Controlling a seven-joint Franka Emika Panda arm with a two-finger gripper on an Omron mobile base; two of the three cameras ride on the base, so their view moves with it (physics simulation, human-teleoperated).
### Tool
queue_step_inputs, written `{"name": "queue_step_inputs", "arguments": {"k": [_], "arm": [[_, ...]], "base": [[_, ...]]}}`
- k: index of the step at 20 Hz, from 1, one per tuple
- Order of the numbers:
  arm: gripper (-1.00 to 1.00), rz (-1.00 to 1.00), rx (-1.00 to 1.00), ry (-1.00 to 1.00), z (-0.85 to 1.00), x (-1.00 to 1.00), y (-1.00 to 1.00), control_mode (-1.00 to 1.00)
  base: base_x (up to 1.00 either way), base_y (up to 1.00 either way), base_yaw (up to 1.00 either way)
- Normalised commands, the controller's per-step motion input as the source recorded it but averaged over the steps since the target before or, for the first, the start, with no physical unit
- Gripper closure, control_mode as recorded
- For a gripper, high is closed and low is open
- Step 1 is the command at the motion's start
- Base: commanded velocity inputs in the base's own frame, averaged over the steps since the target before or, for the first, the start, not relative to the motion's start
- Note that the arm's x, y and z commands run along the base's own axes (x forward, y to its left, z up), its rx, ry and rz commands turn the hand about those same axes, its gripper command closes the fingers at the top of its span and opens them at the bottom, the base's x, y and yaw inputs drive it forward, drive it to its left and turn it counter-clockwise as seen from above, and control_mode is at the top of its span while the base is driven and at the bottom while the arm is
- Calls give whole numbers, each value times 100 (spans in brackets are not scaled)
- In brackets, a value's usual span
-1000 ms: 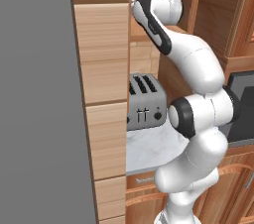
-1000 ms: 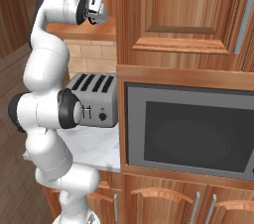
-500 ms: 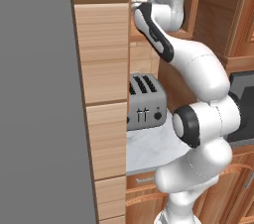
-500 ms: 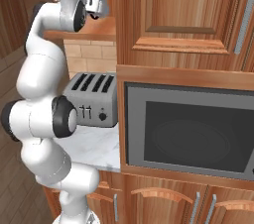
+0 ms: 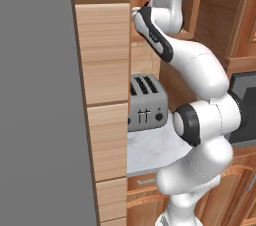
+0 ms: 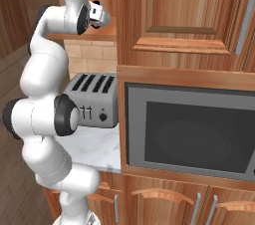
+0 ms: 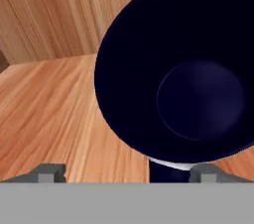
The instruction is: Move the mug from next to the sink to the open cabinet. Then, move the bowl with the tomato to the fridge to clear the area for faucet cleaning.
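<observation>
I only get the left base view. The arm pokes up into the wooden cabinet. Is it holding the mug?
Observer: It looks let go. In the hand view the jaws stand wide apart on either side of the mug.
Operator: Is the mug on something?
Observer: Yes, it is on the cabinet's wooden shelf.
Operator: What's the dark thing at my right edge?
Observer: The right base view shows most of it. It's a microwave built into the wood.
</observation>
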Motion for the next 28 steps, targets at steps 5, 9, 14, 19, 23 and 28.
{"name": "queue_step_inputs", "arguments": {"k": [5,9,14,19,23,28], "arm": [[-100,0,0,37,3,18,0,-100],[-100,0,0,-1,0,0,-1,-100],[-100,0,0,-25,15,-24,-11,-100],[-100,0,0,-39,-24,-94,-30,-100],[-100,0,0,-21,-100,-100,-56,-100],[-100,1,-16,1,-100,-100,-27,-100]], "base": [[0,0,0],[0,0,0],[0,0,0],[0,0,0],[0,0,0],[0,0,0]]}}
